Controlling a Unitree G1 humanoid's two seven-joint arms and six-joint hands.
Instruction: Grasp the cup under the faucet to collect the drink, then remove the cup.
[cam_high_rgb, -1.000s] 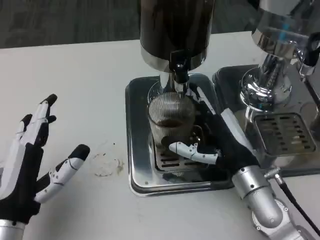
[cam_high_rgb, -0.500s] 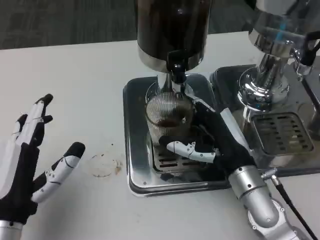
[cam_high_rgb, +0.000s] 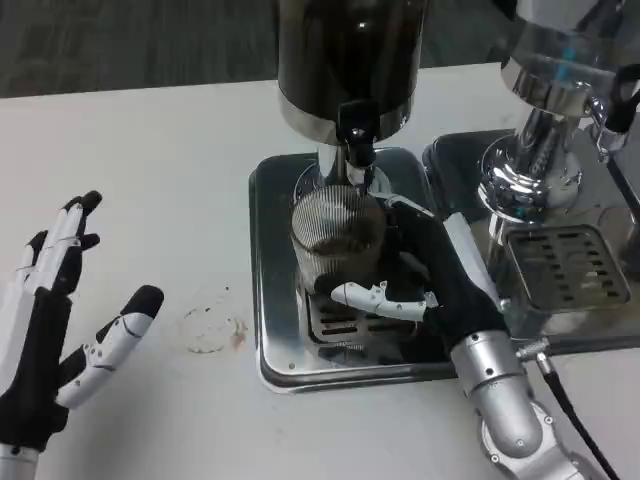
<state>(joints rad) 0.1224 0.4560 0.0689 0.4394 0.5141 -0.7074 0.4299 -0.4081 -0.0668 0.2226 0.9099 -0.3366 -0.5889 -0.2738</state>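
The cup (cam_high_rgb: 337, 238), a ribbed clear glass with dark drink in its bottom, stood on the steel drip tray (cam_high_rgb: 272, 260) directly beneath the black faucet (cam_high_rgb: 358, 140) of the tall dark dispenser (cam_high_rgb: 347, 60) at twelve o'clock. The right hand (cam_high_rgb: 425, 285) reached in from five o'clock and wrapped around the cup: its fingers (cam_high_rgb: 405, 205) curled round the far right side while its thumb (cam_high_rgb: 375, 299) lay across the near side, low on the glass. The left hand (cam_high_rgb: 50, 330) hovered over the white table (cam_high_rgb: 150, 160) at eight o'clock, holding nothing, its fingers spread and pointing toward twelve, the thumb angled out toward the tray. A faint ring-shaped stain (cam_high_rgb: 210, 328) marked the table between the left hand and the tray. A second, shiny dispenser (cam_high_rgb: 545, 120) with its own slotted tray (cam_high_rgb: 565, 265) stood at two o'clock.
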